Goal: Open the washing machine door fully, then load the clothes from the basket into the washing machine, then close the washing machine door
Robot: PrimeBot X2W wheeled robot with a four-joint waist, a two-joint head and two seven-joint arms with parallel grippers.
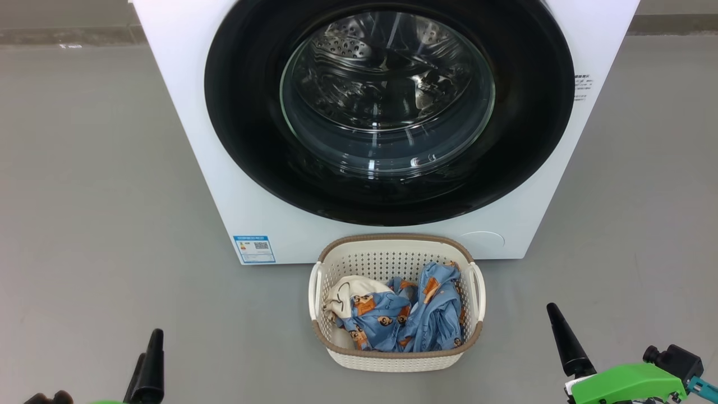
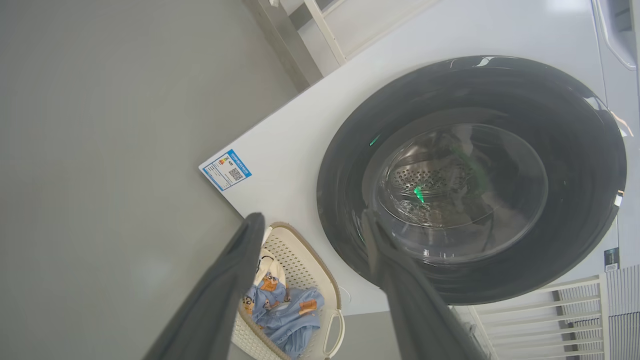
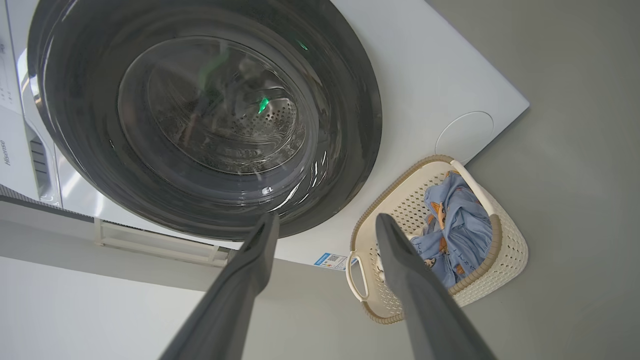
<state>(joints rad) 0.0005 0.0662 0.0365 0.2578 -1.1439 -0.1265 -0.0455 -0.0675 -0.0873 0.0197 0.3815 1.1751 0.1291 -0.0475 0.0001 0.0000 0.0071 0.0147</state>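
The washing machine (image 1: 185,123) stands white and square before me, and its door (image 1: 387,101) stands slightly ajar, with the steel drum showing through the glass. On the floor just in front of it sits the basket (image 1: 392,240), holding the clothes (image 1: 404,317), a blue bear-print and cream bundle. My left gripper (image 1: 148,348) hangs low at the left of the basket, apart from it. My right gripper (image 1: 564,336) hangs low at the right. In the left wrist view, the left gripper (image 2: 312,217) is open and empty, pointing at the door (image 2: 470,180). The right gripper (image 3: 326,217) is likewise open and empty.
Grey floor (image 1: 84,196) spreads on both sides of the machine. A blue label (image 1: 254,249) marks its lower left corner and a round white cover (image 1: 482,241) its lower right. A white slatted frame (image 2: 540,310) stands beside the machine.
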